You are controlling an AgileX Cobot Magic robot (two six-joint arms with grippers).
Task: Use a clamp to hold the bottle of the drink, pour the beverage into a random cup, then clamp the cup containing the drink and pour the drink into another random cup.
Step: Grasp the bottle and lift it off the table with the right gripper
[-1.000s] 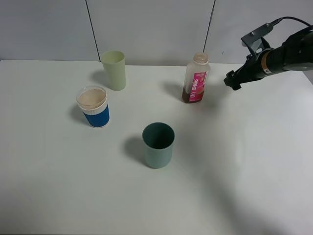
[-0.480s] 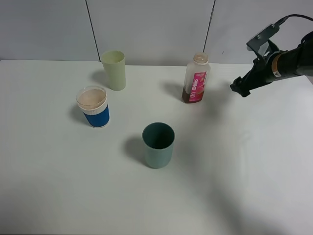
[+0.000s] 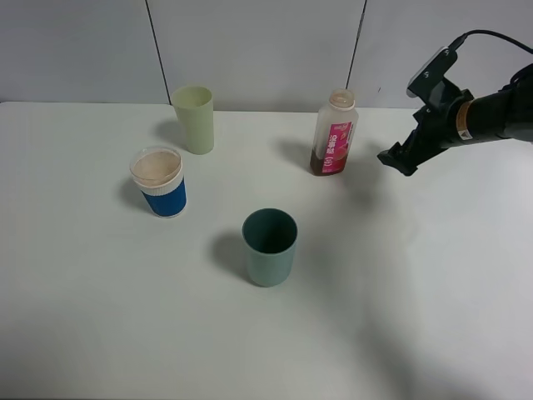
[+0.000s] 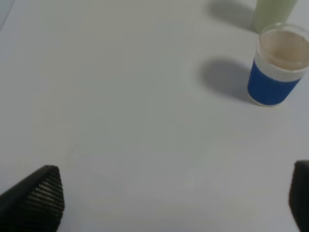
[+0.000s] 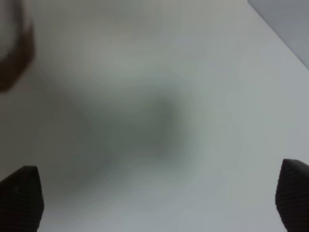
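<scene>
Hovering clamp (image 3: 398, 158): I am watching my right pincer hanging over the table (image 3: 433, 275), beside the bottle (image 3: 335, 133) but apart from it, jaws spread wide and gripping nothing.
Bottle: standing upright and uncapped near the back (pink label facing my camera).
Beverage (image 3: 326, 163): sitting as a shallow brown layer at its base.
Teal cup (image 3: 270, 248): standing upright mid-table, well apart from the bottle.
Left gripper (image 4: 169, 200): gaping open, empty, with the blue cup (image 4: 277, 72) ahead of it.
</scene>
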